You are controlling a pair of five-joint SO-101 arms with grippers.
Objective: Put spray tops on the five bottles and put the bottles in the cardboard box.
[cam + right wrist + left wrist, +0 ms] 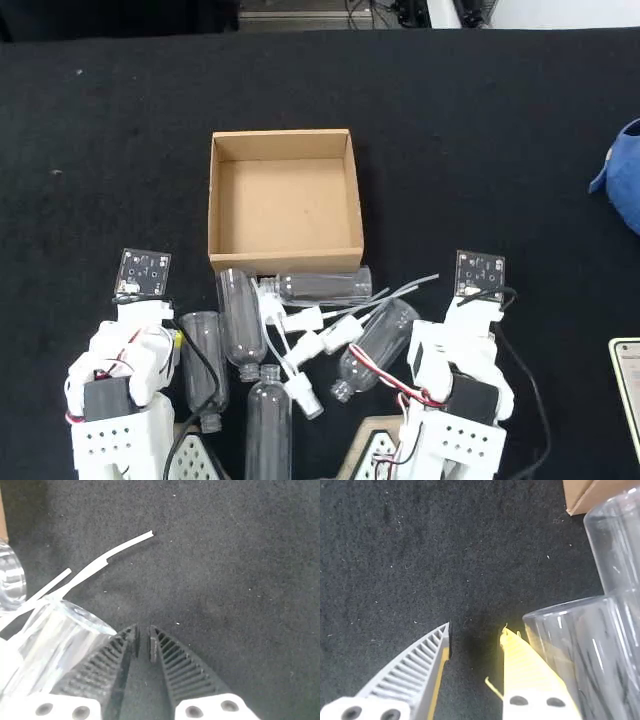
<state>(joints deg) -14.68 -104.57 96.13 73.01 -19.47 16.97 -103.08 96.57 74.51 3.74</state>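
The open cardboard box [285,258] stands mid-table and holds nothing. Several clear bottles without tops lie in front of it: one [320,285] along the box's front wall, another [240,315], one [200,365] by the left arm, one [268,425], one [375,345] by the right arm. White spray tops [300,320] with thin tubes lie tangled among them. My left gripper [475,630] is open over bare cloth, its yellow finger beside a bottle [580,645]. My right gripper [143,632] is shut on nothing, next to a bottle [55,635] and a tube [115,552].
A blue object [622,185] lies at the table's right edge, and a pale flat item [627,385] lies below it. A corner of the box [585,495] shows in the left wrist view. Black cloth covers the table around the box.
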